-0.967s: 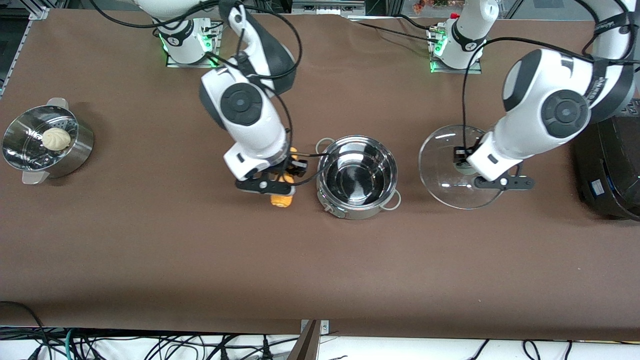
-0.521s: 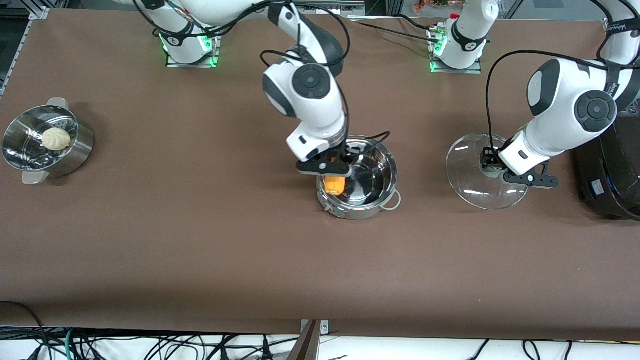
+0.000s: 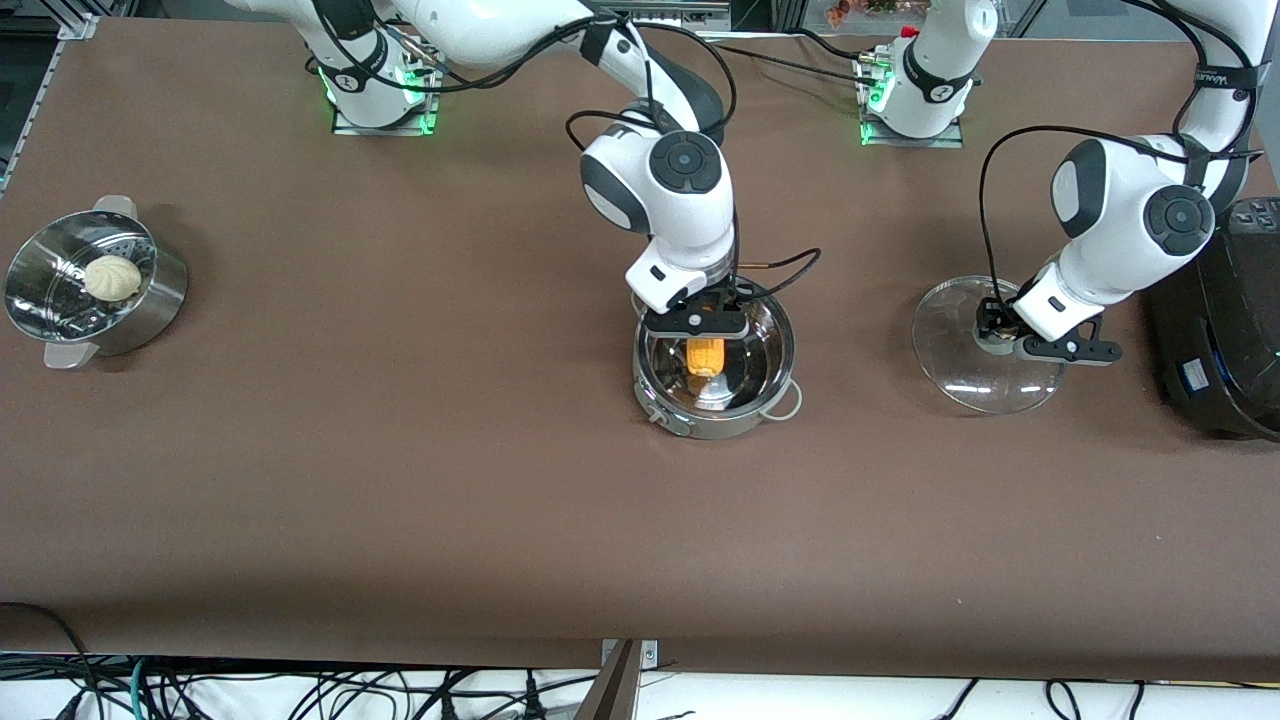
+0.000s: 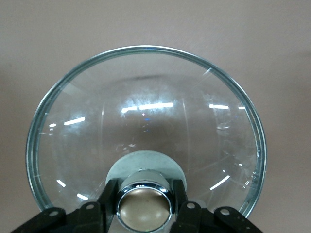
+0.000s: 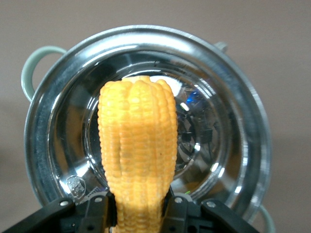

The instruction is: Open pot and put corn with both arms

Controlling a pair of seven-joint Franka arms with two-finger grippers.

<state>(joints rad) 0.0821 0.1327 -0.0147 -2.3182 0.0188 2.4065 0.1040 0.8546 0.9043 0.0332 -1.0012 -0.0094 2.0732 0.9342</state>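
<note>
Corn (image 3: 705,356), yellow-orange and gripped at one end, is hanging tip-down inside the mouth of the pot (image 3: 765,385), with the right claw (image 3: 697,322) closing on it from above the pot's rim. In the right wrist view the claw's fingers (image 5: 99,211) are pressing against the cob's sides (image 5: 138,160) while its free end is pointing at the bare, shiny pot floor (image 5: 214,141); whether the tip is touching that floor cannot be told.

The pot is sitting uncovered near the middle of the counter (image 3: 400,500). Its glass lid (image 3: 950,340) is being carried by the left claw (image 3: 1000,332), which is gripping the tan knob (image 4: 144,208), over the counter toward the left arm's end, beside the black rice cooker (image 3: 1215,340) at that edge. The lid appears to be riding clear of the surface, though this is not certain.

A steel steamer (image 3: 95,285) holding a white bun (image 3: 112,277) is standing near the counter's edge at the right arm's end, untouched.

Progress, as judged: opening is done and the cob is over its goal; releasing it into the pot is what remains.
</note>
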